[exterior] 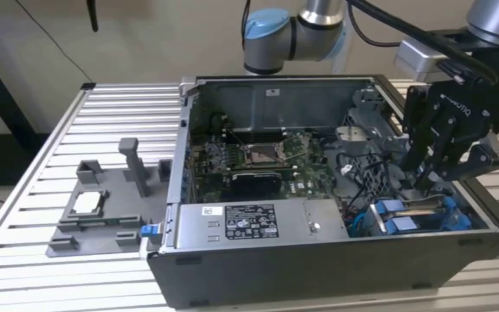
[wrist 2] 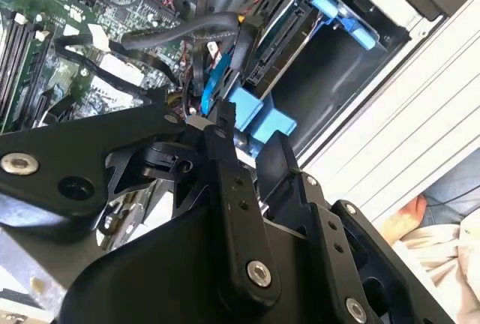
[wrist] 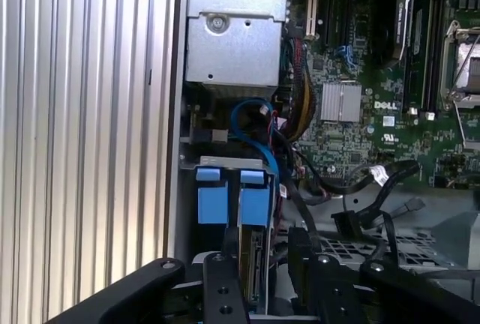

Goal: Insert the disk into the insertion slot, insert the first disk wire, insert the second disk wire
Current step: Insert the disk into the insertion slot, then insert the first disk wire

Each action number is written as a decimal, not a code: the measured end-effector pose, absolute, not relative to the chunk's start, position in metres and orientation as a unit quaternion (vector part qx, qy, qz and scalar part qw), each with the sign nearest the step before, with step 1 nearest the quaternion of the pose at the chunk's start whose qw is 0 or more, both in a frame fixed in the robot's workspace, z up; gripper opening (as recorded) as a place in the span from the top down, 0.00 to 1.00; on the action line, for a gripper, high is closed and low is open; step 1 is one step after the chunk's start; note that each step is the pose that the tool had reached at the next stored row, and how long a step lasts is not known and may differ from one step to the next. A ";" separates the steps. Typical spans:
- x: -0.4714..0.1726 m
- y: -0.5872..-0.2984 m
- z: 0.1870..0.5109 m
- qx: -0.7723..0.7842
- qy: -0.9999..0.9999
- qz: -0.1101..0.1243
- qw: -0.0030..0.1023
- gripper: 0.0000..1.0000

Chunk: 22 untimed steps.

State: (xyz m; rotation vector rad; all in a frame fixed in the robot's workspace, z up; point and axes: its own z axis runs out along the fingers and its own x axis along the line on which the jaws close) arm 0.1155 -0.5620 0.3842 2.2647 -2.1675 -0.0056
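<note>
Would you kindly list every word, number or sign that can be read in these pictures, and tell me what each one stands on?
Little can be quoted with confidence.
Power-supply box label: print too small to read.
Motherboard: a white DELL logo, and tiny codes too small to read.
Gripper body: a white ROBOTIQ logo only.
Rear-wall sticker inside the case: unreadable.

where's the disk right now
In the exterior view the disk sits in the insertion slot at the exterior view's right, beside the power-supply box and just under the gripper.
</note>
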 end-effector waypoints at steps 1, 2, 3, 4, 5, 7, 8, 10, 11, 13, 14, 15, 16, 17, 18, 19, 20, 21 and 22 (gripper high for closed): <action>0.115 -0.561 0.384 0.722 -0.691 0.003 -0.001 0.60; 0.115 -0.561 0.384 0.722 -0.691 0.008 -0.006 0.60; 0.115 -0.560 0.385 0.722 -0.691 0.013 -0.011 0.60; 0.115 -0.560 0.385 0.722 -0.691 0.018 -0.015 0.60; 0.115 -0.559 0.385 0.722 -0.691 0.021 -0.019 0.60; 0.115 -0.558 0.386 0.722 -0.691 0.028 -0.025 0.60; 0.115 -0.558 0.387 0.722 -0.691 0.031 -0.028 0.60; 0.115 -0.557 0.388 0.722 -0.691 0.037 -0.034 0.60; 0.115 -0.556 0.389 0.721 -0.690 0.040 -0.036 0.60; 0.115 -0.555 0.391 0.721 -0.690 0.045 -0.041 0.60; 0.115 -0.554 0.391 0.721 -0.690 0.047 -0.043 0.60; 0.114 -0.553 0.392 0.721 -0.690 0.049 -0.045 0.60; 0.114 -0.551 0.392 0.721 -0.689 0.051 -0.047 0.60; 0.114 -0.548 0.392 0.722 -0.689 0.053 -0.048 0.60; 0.114 -0.545 0.391 0.722 -0.687 0.055 -0.050 0.60; 0.114 -0.542 0.391 0.724 -0.686 0.058 -0.052 0.60; 0.114 -0.540 0.391 0.725 -0.684 0.061 -0.054 0.60; 0.114 -0.538 0.391 0.726 -0.682 0.064 -0.056 0.60; 0.114 -0.537 0.391 0.727 -0.682 0.066 -0.057 0.60</action>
